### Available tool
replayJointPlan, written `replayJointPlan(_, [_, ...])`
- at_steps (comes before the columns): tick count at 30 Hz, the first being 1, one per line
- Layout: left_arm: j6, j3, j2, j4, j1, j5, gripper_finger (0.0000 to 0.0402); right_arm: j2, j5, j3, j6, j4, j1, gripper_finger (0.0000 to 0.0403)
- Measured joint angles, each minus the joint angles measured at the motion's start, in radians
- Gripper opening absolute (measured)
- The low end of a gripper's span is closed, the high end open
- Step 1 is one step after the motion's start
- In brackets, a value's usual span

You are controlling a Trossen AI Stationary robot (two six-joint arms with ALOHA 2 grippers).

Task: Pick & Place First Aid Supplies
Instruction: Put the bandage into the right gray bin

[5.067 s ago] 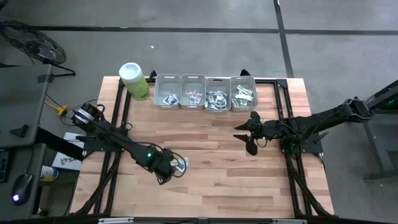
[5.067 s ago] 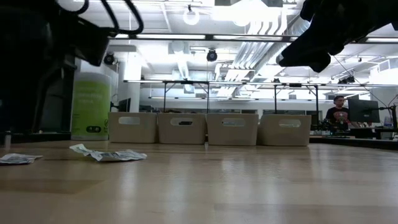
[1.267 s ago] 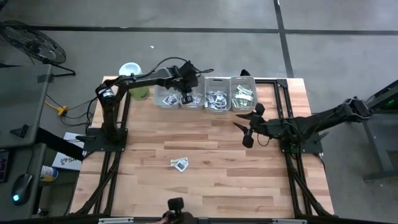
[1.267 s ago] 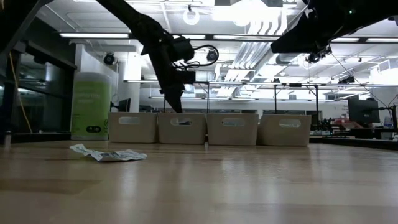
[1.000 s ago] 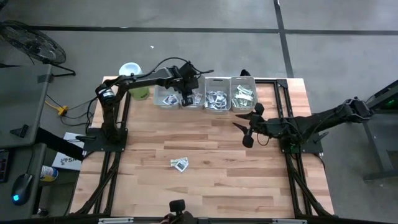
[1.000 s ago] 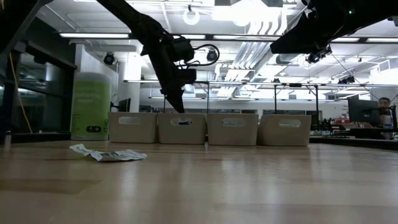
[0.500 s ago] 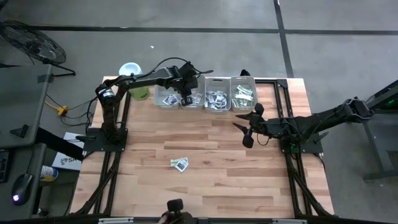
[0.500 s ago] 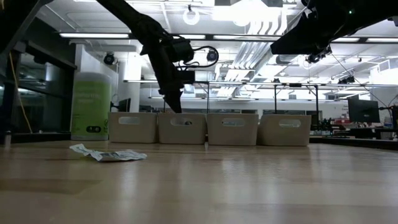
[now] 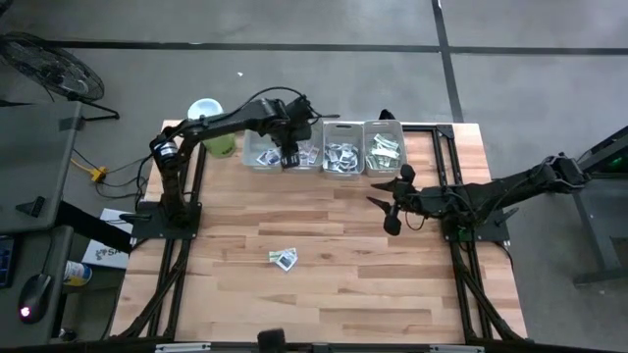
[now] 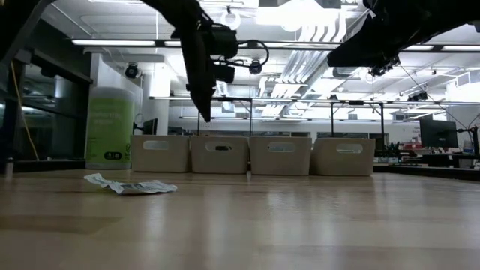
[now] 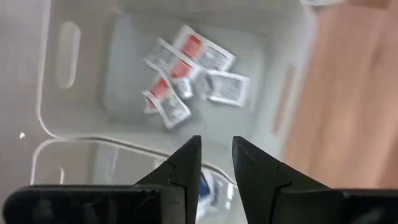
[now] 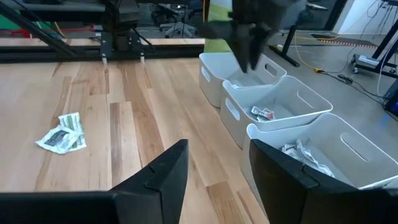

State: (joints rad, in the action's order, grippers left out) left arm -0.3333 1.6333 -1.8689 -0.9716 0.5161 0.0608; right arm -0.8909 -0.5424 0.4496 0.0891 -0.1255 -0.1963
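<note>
My left gripper (image 9: 287,160) (image 11: 216,158) hangs open and holds nothing. It points down over the wall between the two leftmost grey bins (image 9: 285,147). Below it, white packets with red prints (image 11: 186,74) lie on the floor of the second bin (image 11: 81,106). A small pile of packets (image 9: 283,258) (image 10: 131,186) (image 12: 62,134) lies flat on the wooden table near its middle. My right gripper (image 9: 384,211) (image 12: 214,165) waits open above the table's right half. It points toward the bins and holds nothing.
Four grey bins (image 9: 324,145) stand in a row along the far edge, each with packets inside. A lime-green canister (image 10: 109,127) stands left of them, partly hidden by my left arm in the high view. Bare wood surrounds the loose packets.
My left gripper has risen from low over the table near the loose packets to above the bins. It has also shifted toward the table's far edge. The packets on the table have stayed put.
</note>
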Motion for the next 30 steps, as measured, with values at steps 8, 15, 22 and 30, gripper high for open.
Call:
replayJointPlan(8, [0.101, 0.003, 0.072, -0.209, -0.134, -0.026, 0.0090, 0.000, 0.003, -0.001, 0.033, 0.049, 0.000, 0.0165])
replayJointPlan(15, [0.228, -0.028, 0.129, -0.274, -0.278, -0.033, 0.0090, 0.000, 0.056, -0.001, 0.070, 0.090, 0.000, 0.0165])
replayJointPlan(22, [0.451, -0.236, 0.231, -0.209, -0.419, -0.024, 0.0090, 0.000, 0.109, -0.001, 0.095, 0.102, -0.001, 0.0165])
replayJointPlan(30, [0.904, -0.482, 0.334, 0.003, -0.583, -0.025, 0.0090, 0.000, 0.134, -0.001, 0.123, 0.109, -0.001, 0.0165])
